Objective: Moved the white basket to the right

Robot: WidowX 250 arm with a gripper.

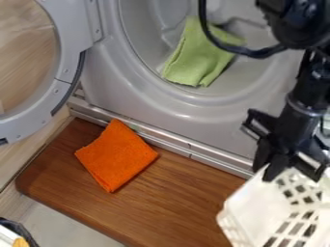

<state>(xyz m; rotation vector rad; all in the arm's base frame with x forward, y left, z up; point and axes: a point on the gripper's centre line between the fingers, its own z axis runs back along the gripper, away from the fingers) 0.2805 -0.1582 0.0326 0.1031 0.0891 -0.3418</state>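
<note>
The black two-finger gripper (292, 176) is positioned over the upper edge of the white perforated plastic basket (251, 205); its two fingers stand apart. Whether it bears any of the basket's weight cannot be determined. The basket sits directly below the gripper, with the near part of its body cut off by the view's border.

Left of and below the gripper lies the work surface, a brown wood-grain board (180, 207) with a rounded corner. An orange square cloth (116, 157) rests on it, well to the left of the gripper. A silver metal strip (161, 137) borders the board's upper edge. Above and left of the gripper is the grey front-loading machine (206, 118); a light green folded cloth (197, 58) lies inside its round opening. The machine's round grey-framed door (61, 79) stands open at far left.
</note>
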